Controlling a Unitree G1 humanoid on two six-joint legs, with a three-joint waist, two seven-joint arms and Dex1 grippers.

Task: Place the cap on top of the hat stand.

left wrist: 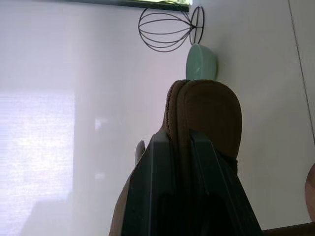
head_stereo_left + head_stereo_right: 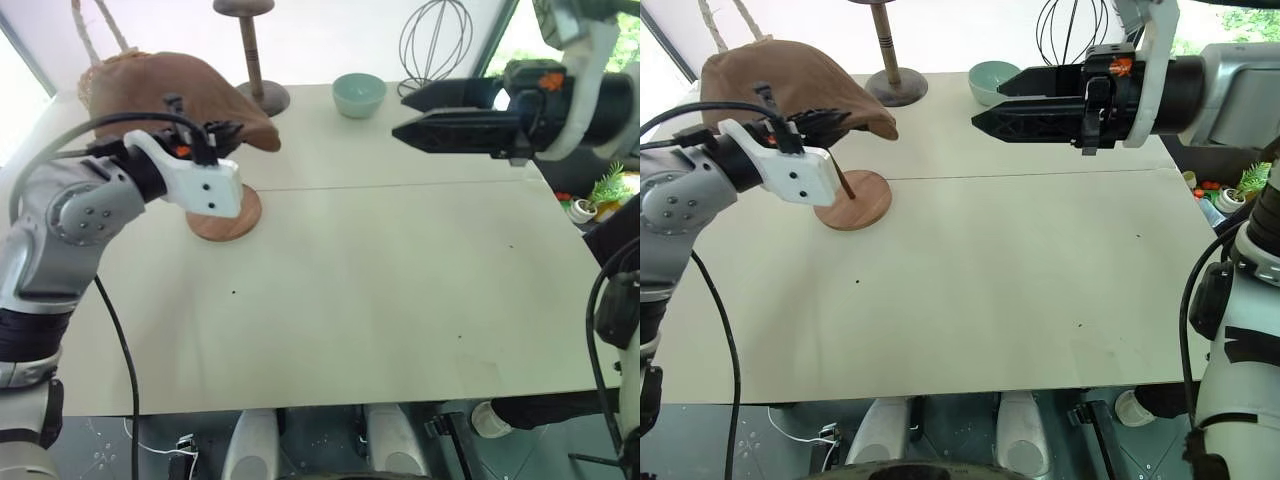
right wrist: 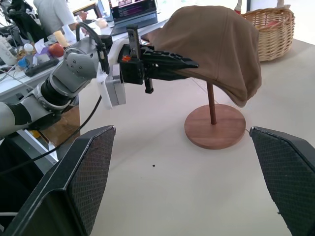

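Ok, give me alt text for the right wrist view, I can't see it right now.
The brown cap sits draped over the hat stand, its edge pinched by the shut left gripper. The right gripper is open in the foreground.

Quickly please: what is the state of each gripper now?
Left gripper: shut on the cap.
Right gripper: open, holding nothing.

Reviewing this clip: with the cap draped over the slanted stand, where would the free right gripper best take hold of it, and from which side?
Probably the cap edge hanging beside the hat stand rod, approached level from the open right gripper's side. That edge droops free, thin enough to pinch; the dome is too broad, and the left gripper is shut on the opposite edge.
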